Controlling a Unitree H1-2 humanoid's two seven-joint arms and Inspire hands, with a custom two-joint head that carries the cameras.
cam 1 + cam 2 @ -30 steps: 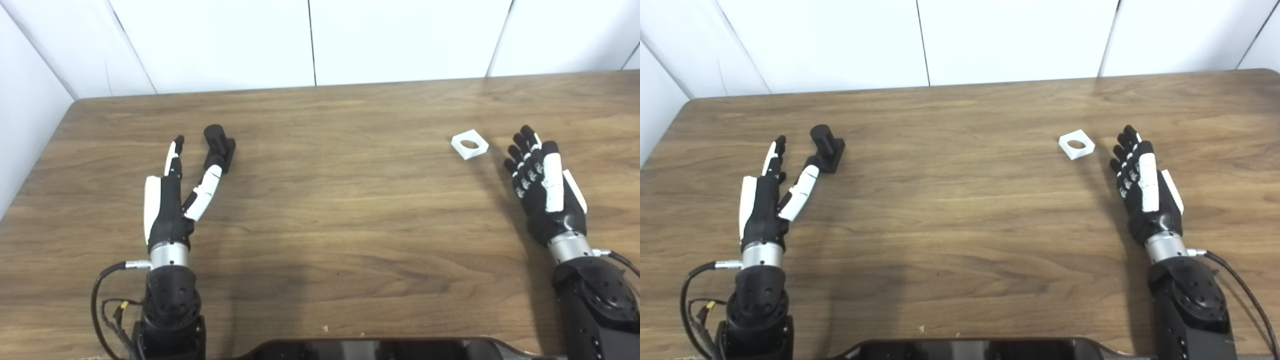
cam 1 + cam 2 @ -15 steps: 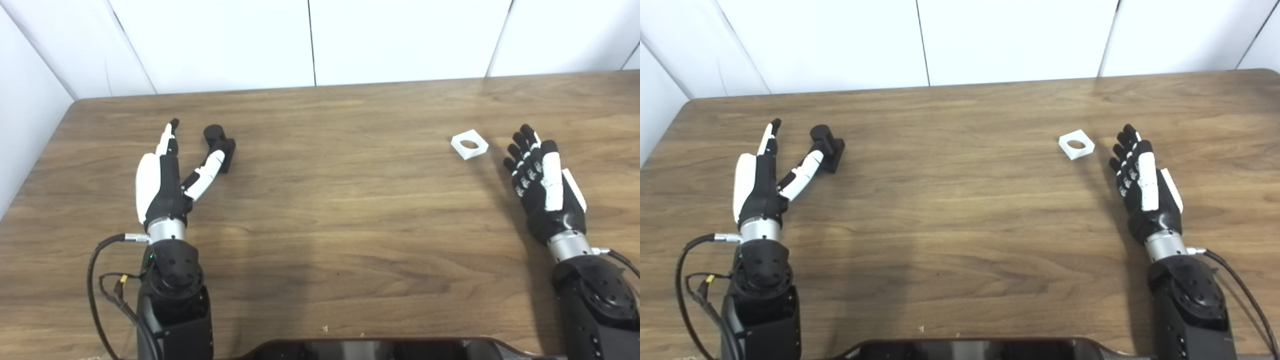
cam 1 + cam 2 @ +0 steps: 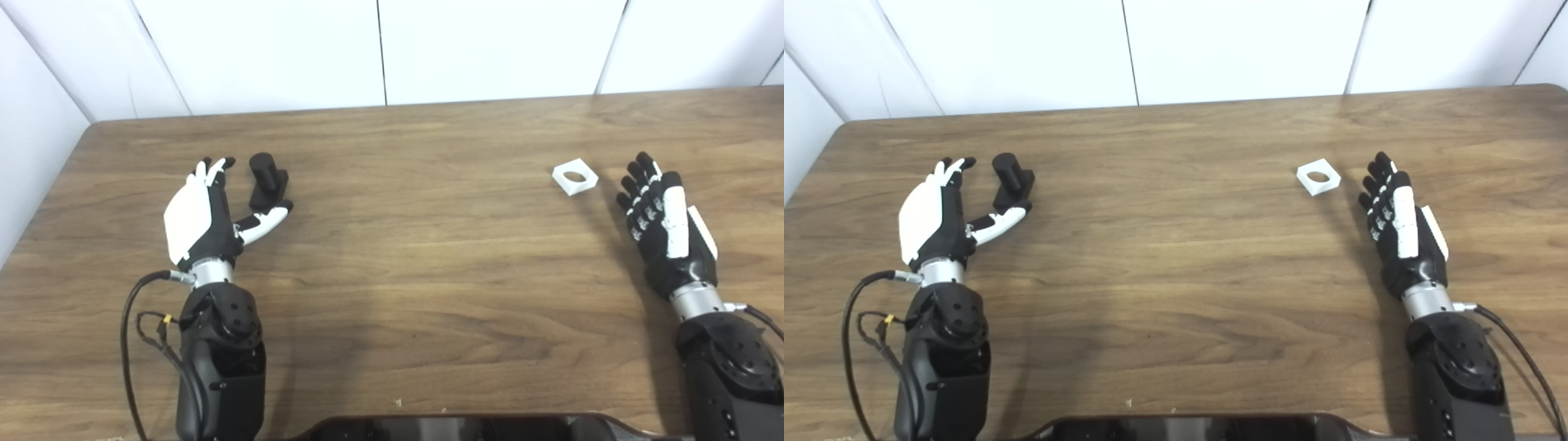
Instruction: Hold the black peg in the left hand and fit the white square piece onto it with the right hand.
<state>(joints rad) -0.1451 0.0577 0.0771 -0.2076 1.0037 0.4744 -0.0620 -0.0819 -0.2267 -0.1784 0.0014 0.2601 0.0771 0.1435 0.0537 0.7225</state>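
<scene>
A: Left eye view first; left robot hand [image 3: 199,217] sits just left of the black peg [image 3: 266,182], fingers spread and released, thumb reaching under the peg's near end; touching or not, can't tell.

B: And the peg itself?

A: Lying on the wooden bench [image 3: 416,257], not lifted; white square piece [image 3: 575,176] flat on the bench far right, round hole facing up; right robot hand [image 3: 664,229] just beside it on its right, fingers apart, grasping nothing.

B: Right eye view?

A: Same layout; left robot hand [image 3: 937,217] released beside the black peg [image 3: 1012,180]; white square piece [image 3: 1319,177] apart from the right robot hand [image 3: 1402,226], a clear gap between them; peg and square piece well apart across the bench [image 3: 1176,263].
</scene>
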